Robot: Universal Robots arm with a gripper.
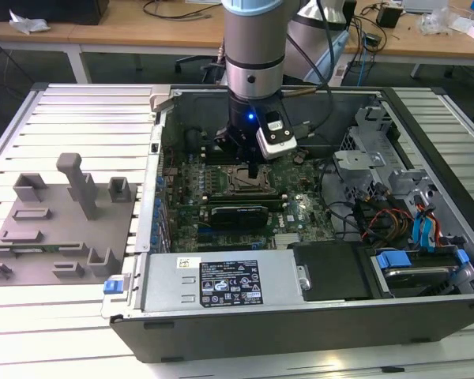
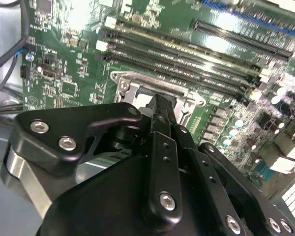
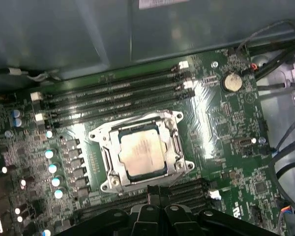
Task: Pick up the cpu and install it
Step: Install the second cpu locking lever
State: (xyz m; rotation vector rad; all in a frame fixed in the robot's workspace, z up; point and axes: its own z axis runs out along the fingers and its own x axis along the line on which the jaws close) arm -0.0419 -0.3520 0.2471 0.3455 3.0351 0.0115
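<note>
While the gripper (image 1: 251, 164) hangs low inside the open PC case (image 1: 245, 324), its black fingers (image 2: 160, 142) look pinched together in the second wrist view, and nothing is clamped between them as far as I can see. The tips sit right at the edge of the socket frame (image 3: 140, 150); whether they actually touch it, I can't tell.

The cpu (image 3: 141, 152) is lying flat inside that socket, silvery top up, with the metal frame all around it. So one chip, one socket, one gripper.

Working outward from the socket on the green motherboard (image 3: 226, 128): there's a bank of four long memory slots (image 3: 118, 98) just beside it on one side, and more slots on the opposite side, partly covered by the gripper so I can't count them. One round coin battery (image 3: 231, 82) sits a bit past the four slots' end.

Further out in the exterior view, the power supply box (image 1: 221, 280) with its label sits at the near wall of the case. Well apart from the socket, off to the exterior view's left and outside the case, is one grey fixture plate (image 1: 59, 221) with several blocks on the slatted table (image 1: 63, 118).
</note>
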